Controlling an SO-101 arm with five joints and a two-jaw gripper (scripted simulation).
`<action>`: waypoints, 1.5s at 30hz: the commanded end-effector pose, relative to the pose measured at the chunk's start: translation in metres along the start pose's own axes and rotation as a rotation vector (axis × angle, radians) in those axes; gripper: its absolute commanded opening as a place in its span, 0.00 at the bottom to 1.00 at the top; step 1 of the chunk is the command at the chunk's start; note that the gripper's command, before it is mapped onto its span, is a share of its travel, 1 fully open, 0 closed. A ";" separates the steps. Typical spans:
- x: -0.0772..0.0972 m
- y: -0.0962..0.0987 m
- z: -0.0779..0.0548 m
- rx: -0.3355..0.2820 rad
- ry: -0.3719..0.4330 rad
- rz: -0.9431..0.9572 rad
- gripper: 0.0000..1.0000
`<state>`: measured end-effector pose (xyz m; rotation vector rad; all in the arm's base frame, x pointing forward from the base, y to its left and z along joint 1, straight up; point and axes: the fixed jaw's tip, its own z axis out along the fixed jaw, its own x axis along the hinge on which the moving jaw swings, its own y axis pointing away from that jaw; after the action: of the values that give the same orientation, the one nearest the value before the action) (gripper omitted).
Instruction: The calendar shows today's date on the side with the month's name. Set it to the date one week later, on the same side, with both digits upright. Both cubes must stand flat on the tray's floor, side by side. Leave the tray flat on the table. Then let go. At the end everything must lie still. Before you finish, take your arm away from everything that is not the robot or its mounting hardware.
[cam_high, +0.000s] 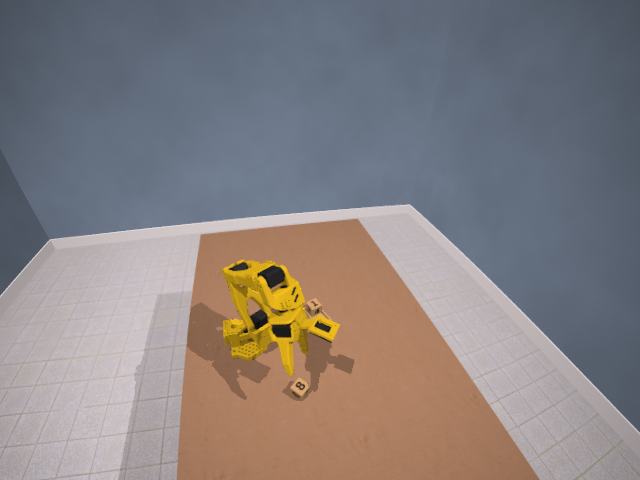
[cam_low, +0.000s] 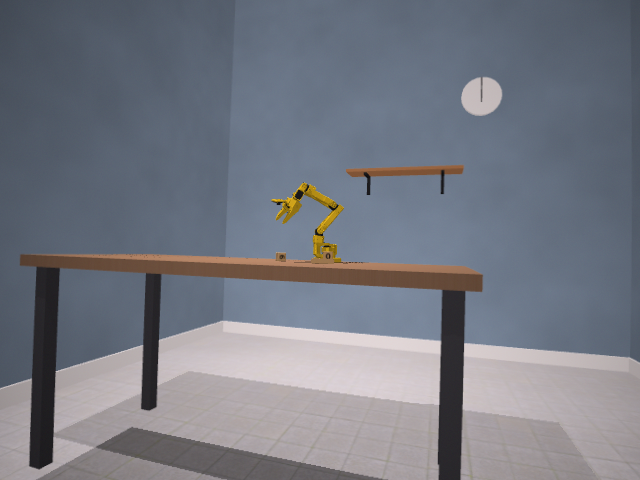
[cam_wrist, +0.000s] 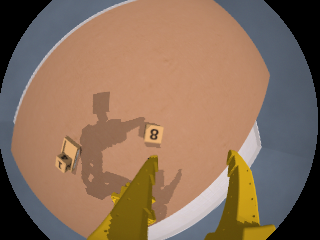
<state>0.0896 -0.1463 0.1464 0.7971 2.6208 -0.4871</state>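
A wooden cube (cam_high: 299, 388) (cam_low: 280, 256) (cam_wrist: 154, 134) lies on the table away from the tray, with an 8 on its upper face. A second cube (cam_high: 313, 306) (cam_low: 327, 255) (cam_wrist: 63, 162) is at one end of the small wooden tray (cam_low: 316, 260) (cam_wrist: 71, 145); a 1 shows on it in the top view and the wrist view, and a 0 faces the exterior view. The rest of the tray holds no cube. The month's name is not readable. My gripper (cam_high: 298, 362) (cam_low: 280, 221) (cam_wrist: 193, 155) is open and empty, high above the table near the 8 cube.
The brown table top (cam_high: 377, 413) (cam_low: 170, 262) (cam_wrist: 200, 65) carries the arm's base (cam_high: 245, 348) (cam_low: 325, 253), close to the tray. The arm's shadow falls between the tray and the loose cube. A wall shelf (cam_low: 405, 171) and a clock (cam_low: 481, 96) are far behind.
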 end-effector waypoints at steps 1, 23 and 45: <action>-0.001 -0.003 -0.003 0.027 -0.036 -0.119 0.35; 0.013 -0.008 0.006 0.050 -0.012 -0.802 0.35; 0.022 -0.012 0.012 0.059 0.012 -1.274 0.35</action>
<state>0.0692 -0.1480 0.1245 -0.9468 2.8279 -0.7676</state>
